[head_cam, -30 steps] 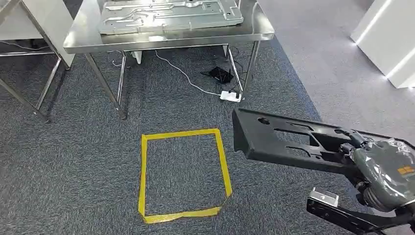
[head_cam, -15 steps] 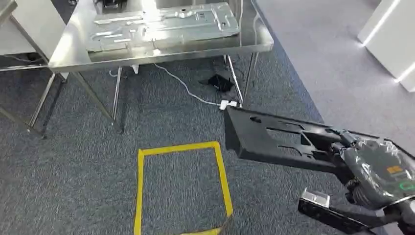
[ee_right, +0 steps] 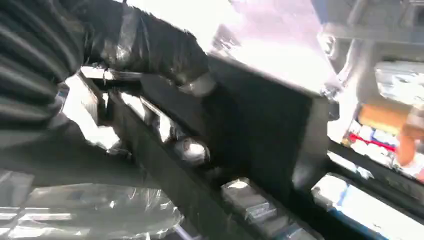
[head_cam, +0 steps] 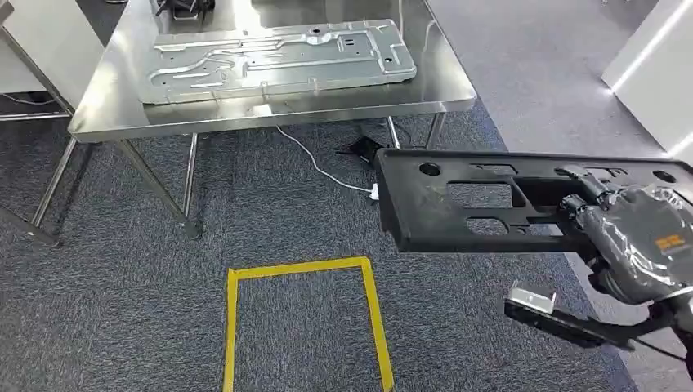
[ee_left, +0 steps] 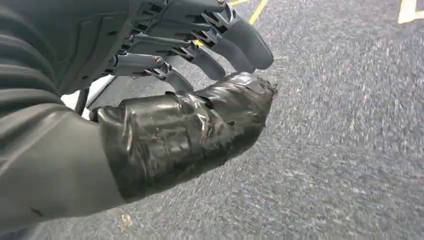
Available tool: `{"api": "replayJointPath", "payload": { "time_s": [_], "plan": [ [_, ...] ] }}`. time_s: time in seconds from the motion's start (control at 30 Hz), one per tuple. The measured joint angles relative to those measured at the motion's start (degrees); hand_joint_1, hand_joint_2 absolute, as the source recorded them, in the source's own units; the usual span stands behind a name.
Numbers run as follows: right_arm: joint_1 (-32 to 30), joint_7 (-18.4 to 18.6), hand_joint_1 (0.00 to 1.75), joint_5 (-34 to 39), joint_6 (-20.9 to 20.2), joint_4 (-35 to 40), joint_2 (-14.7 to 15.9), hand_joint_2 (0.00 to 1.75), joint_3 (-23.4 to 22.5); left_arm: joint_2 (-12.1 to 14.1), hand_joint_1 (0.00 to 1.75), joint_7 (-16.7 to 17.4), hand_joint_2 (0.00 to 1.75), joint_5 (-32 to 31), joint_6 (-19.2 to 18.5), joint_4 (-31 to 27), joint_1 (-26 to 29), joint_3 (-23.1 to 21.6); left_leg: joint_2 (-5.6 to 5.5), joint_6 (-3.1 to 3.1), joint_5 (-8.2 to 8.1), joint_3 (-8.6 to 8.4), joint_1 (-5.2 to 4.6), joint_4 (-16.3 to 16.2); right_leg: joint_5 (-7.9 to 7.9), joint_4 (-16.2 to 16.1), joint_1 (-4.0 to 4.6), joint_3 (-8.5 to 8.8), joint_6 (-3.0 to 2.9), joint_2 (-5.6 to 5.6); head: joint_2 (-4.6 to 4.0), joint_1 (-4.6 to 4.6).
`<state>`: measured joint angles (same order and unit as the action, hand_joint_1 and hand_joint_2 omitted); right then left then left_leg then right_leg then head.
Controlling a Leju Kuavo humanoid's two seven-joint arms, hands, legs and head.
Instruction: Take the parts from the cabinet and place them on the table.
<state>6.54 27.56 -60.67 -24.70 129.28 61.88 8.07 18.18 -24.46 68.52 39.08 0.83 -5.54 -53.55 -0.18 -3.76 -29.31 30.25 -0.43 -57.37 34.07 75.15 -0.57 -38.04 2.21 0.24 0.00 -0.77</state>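
A stainless steel desk (head_cam: 114, 122) stands on grey carpet floor (head_cam: 106, 294). A large stamped sheet-metal panel (head_cam: 274, 59) lies flat on the desk, taking up most of its top. Beyond the panel, at the desk's far edge, sits a dark object too cut off to identify. On the floor under the desk, a white cable (head_cam: 315, 163) runs to a white power strip. Nearer than the desk, yellow tape (head_cam: 302, 267) outlines a rectangle on the carpet.

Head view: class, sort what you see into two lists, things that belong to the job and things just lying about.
Belongs to the job:
black part, held by the right hand
steel table

Just lying about:
metal panel on the table
yellow tape square
white cable
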Motion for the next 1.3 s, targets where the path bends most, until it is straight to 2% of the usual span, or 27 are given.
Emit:
{"api": "replayJointPath", "payload": {
  "time_s": [0.07, 0.1, 0.13, 0.2, 0.23, 0.3, 0.33, 0.4, 0.43, 0.5, 0.57, 0.6, 0.63, 0.67, 0.7, 0.73, 0.8, 0.87, 0.93, 1.0, 1.03, 1.1, 1.13, 1.17, 1.23, 1.27, 1.3],
  "plan": [
    [1.5, -1.7, 1.75, 1.2, 0.7, -5.1, 1.7, 1.75, 0.2, -0.3, 0.00, 0.5, 1.75, -0.1, 0.0, 0.0, -0.2, -0.5, -0.39, 0.14, -1.71, -2.18, 0.02, 0.1, 2.66, -1.0, -0.01, -2.93, 0.20, -0.02, 0.00, 0.02],
    [2.4, -2.1, 1.75, 1.6, 1.2, -7.7, 2.5, 1.75, 0.1, -0.5, 0.00, 0.7, 1.75, -0.1, 0.0, 0.0, -0.3, -0.8, -0.59, 0.20, -2.68, -3.53, 0.02, 0.1, 1.72, -3.7, 0.00, -3.19, 0.18, -0.02, 0.00, 0.00],
    [3.0, -2.4, 1.75, 1.8, 1.8, -9.9, 3.2, 1.75, 0.1, -0.6, 0.00, 0.8, 1.75, -0.1, 0.0, 0.0, -0.3, -0.9, -0.73, 0.27, -3.68, -4.88, 0.03, 0.1, -1.01, -7.3, 0.02, -3.10, 0.10, -0.03, 0.00, 0.02],
    [4.1, -3.3, 1.75, 2.1, 3.2, -14.2, 4.2, 1.75, 0.2, -0.8, 0.00, 1.1, 1.75, 0.0, 0.0, 0.0, -0.4, -1.4, -0.88, 0.64, -5.87, -7.00, -0.24, -0.2, -13.93, -14.5, 0.25, -3.67, -0.64, -0.22, 0.00, -0.07],
    [4.7, -3.7, 1.75, 2.2, 3.6, -16.4, 4.2, 1.75, 0.3, -0.9, 0.00, 1.1, 1.75, 0.0, 0.0, 0.0, -0.3, -1.7, -1.09, 0.93, -6.53, -7.40, -0.29, 0.1, -11.95, -14.1, 0.51, -3.07, -1.26, -0.26, 0.00, -0.10],
    [5.4, -4.1, 1.75, 2.6, 3.9, -19.7, 5.6, 1.75, 0.3, -1.0, 0.00, 1.4, 1.75, 0.1, 0.0, 0.0, -0.7, -1.8, -0.87, 1.40, -6.86, -8.27, -0.39, 0.8, -11.43, -14.1, 0.56, -2.23, -2.10, 0.05, 0.00, 0.02],
    [6.4, -4.4, 1.75, 2.7, 4.2, -21.8, 6.7, 1.75, 0.1, -1.0, 0.00, 1.7, 1.75, 0.1, 0.0, 0.0, -1.1, -1.9, -0.82, 1.61, -5.54, -7.62, -0.49, -0.8, -11.00, -14.5, 0.47, -1.87, -2.37, 0.06, 0.00, 0.28],
    [7.9, -4.9, 1.75, 2.8, 5.3, -25.4, 7.6, 1.75, -0.7, -1.0, 0.00, 1.8, 1.75, 0.5, 0.0, 0.0, -1.4, -1.9, -0.60, 2.06, -1.85, -2.64, -0.46, -9.1, -10.22, -15.8, -0.08, 0.29, -2.97, -0.19, 0.00, 0.53],
    [8.6, -5.0, 1.75, 2.8, 6.1, -27.1, 8.0, 1.75, -0.8, -1.1, 0.00, 2.0, 1.75, 0.6, 0.0, 0.0, -1.6, -2.1, -0.28, 2.42, -1.77, 0.50, -0.34, -13.2, -9.85, -16.5, -0.06, 1.29, -3.03, -0.01, 0.02, 0.66],
    [9.7, -5.5, 1.75, 2.7, 6.4, -29.8, 8.0, 1.75, -0.8, -1.3, 0.00, 2.5, 1.75, 0.6, 0.0, 0.0, -1.7, -3.1, -0.21, 3.02, -6.27, 5.64, 0.03, -17.3, -8.64, -17.3, -0.19, 3.61, -3.04, 0.02, 0.00, 0.59],
    [11.0, -5.7, 1.75, 2.1, 6.6, -31.6, 7.9, 1.75, -0.5, -1.6, 0.00, 2.5, 1.75, 0.9, 0.0, 0.0, -1.6, -3.7, -0.20, 3.15, -11.13, 8.51, 0.13, -16.6, -6.99, -17.6, -0.31, 5.94, -2.93, 0.00, 0.00, 0.59],
    [11.9, -6.0, 1.75, 1.4, 6.8, -32.2, 7.8, 1.75, -0.1, -1.7, 0.00, 2.5, 1.75, 1.1, 0.0, 0.0, -1.7, -4.0, -0.20, 3.10, -11.29, 9.08, 0.13, -14.5, -6.02, -17.6, -0.35, 7.26, -2.87, 0.02, 0.00, 0.63],
    [13.1, -6.2, 1.75, 0.7, 6.9, -32.6, 7.4, 1.75, 0.3, -1.7, 0.00, 2.4, 1.75, 1.2, 0.0, 0.0, -1.7, -4.3, -0.21, 2.94, -8.89, 9.11, 0.10, -10.9, -4.96, -17.6, -0.33, 8.70, -2.80, 0.05, 0.00, 0.63],
    [14.2, -6.4, 1.75, 0.1, 7.1, -33.0, 7.0, 1.75, 1.0, -1.7, 0.00, 2.3, 1.75, 1.3, 0.0, 0.0, -1.7, -4.6, -0.23, 2.49, -3.90, 8.96, -0.13, -7.0, -4.05, -17.6, -0.24, 9.92, -2.69, 0.08, 0.00, 0.66],
    [15.4, -6.6, 1.75, -0.6, 7.1, -33.4, 6.2, 1.75, 1.7, -1.7, 0.00, 2.2, 1.75, 1.5, 0.0, 0.0, -1.7, -4.9, -0.22, 1.65, 4.29, 9.01, -0.39, -3.1, -3.31, -17.9, -0.44, 9.95, -2.63, 0.22, 0.00, 0.52],
    [17.5, -7.0, 1.75, -1.2, 7.2, -34.0, 4.7, 1.75, 3.0, -1.8, 0.00, 2.2, 1.75, 1.7, 0.0, 0.0, -1.5, -5.1, -0.73, 1.38, 6.00, 9.70, -0.90, -2.8, -2.56, -17.4, -0.11, 11.29, -2.11, 0.89, 0.00, 0.53],
    [20.0, -7.9, 1.75, -2.1, 7.3, -34.7, 3.4, 1.75, 5.0, -1.8, 0.00, 2.1, 1.75, 2.0, 0.0, 0.0, -1.8, -5.8, -0.99, 0.83, 5.49, 8.89, -1.12, -2.5, -1.52, -17.5, -0.13, 12.74, -1.42, 1.35, 0.00, 0.68],
    [25.0, -9.5, 1.75, -3.6, 8.0, -36.1, 2.0, 1.75, 7.0, -2.0, 0.00, 2.1, 1.75, 2.0, 0.0, 0.0, -2.9, -6.4, -1.08, 0.19, 5.05, 6.47, -0.95, -1.2, -1.90, -16.2, -0.35, 12.01, -0.90, 1.39, 0.02, 0.59],
    [30.2, -10.7, 1.75, -5.0, 9.6, -38.4, -0.2, 1.75, 9.2, -2.1, 0.00, 1.7, 1.75, 2.1, 0.0, 0.0, -3.3, -7.3, -0.74, -0.56, 4.61, 4.67, -0.98, -0.2, -3.07, -9.3, -0.52, 8.17, -0.62, 0.43, 0.02, 0.31],
    [33.8, -11.8, 1.75, -5.9, 10.5, -40.8, -2.1, 1.75, 11.7, -2.5, 0.00, 1.6, 1.75, 2.3, 0.0, 0.0, -3.7, -7.7, -0.68, -0.71, 3.46, 3.09, -0.90, 0.3, -0.87, -2.4, -0.60, 2.43, -0.01, 0.28, 0.00, 0.15],
    [35.5, -12.6, 1.75, -6.1, 11.0, -42.3, -3.1, 1.75, 13.0, -2.8, 0.00, 1.4, 1.75, 2.4, 0.0, 0.0, -3.8, -7.9, -0.71, -0.65, 2.64, 2.03, -0.79, 0.4, 1.68, -0.9, -0.68, 0.08, 0.30, 0.25, 0.00, 0.09],
    [40.1, -14.9, 1.75, -7.0, 13.4, -46.4, -6.5, 1.75, 16.4, -3.2, 0.00, 1.0, 1.75, 2.7, 0.0, 0.0, -4.0, -8.7, -1.00, -0.29, 0.81, -0.35, -0.57, 0.5, 4.26, -2.8, -0.98, -2.73, 0.65, 0.14, 0.00, 0.04],
    [42.8, -15.9, 1.75, -7.5, 14.8, -49.0, -8.6, 1.75, 18.2, -3.4, 0.00, 0.7, 1.75, 2.8, 0.0, 0.0, -4.0, -9.0, -0.96, -0.05, -0.26, -1.72, -0.49, 0.4, 2.60, -5.8, -1.13, -3.31, 0.79, -0.02, 0.00, 0.17],
    [44.9, -16.5, 1.75, -7.9, 16.0, -50.8, -10.1, 1.75, 19.4, -3.6, 0.00, 0.7, 1.75, 2.9, 0.0, 0.0, -4.1, -9.2, -0.94, 0.29, -1.41, -3.00, -0.38, 0.4, -1.60, -9.5, -1.26, -3.49, 0.79, -0.14, 0.00, 0.09],
    [48.5, -17.5, 1.75, -8.0, 18.3, -55.8, -14.6, 1.75, 22.9, -4.0, 0.00, 0.8, 1.75, 2.9, 0.0, -0.1, -4.5, -9.9, -0.94, 0.93, -3.64, -5.03, -0.29, -0.6, -15.54, -16.3, -1.13, -4.49, 0.35, -0.17, 0.00, 0.36],
    [50.6, -17.8, 1.75, -7.7, 19.2, -58.1, -16.6, 1.75, 24.6, -4.3, 0.00, 0.8, 1.75, 2.9, 0.0, -0.1, -4.6, -10.3, -1.25, 1.51, -4.39, -4.48, -0.16, 0.0, -12.75, -14.8, -0.90, -3.46, -0.47, -0.24, 0.00, 0.22],
    [51.5, -18.0, 1.75, -7.6, 19.8, -59.5, -17.8, 1.75, 25.8, -4.3, 0.00, 1.0, 1.75, 2.9, 0.0, -0.1, -4.8, -10.4, -0.91, 2.09, -5.14, -5.34, -0.32, 0.2, -13.29, -14.5, -0.09, -3.59, -1.06, 0.06, 0.02, 0.70]
  ]
}}
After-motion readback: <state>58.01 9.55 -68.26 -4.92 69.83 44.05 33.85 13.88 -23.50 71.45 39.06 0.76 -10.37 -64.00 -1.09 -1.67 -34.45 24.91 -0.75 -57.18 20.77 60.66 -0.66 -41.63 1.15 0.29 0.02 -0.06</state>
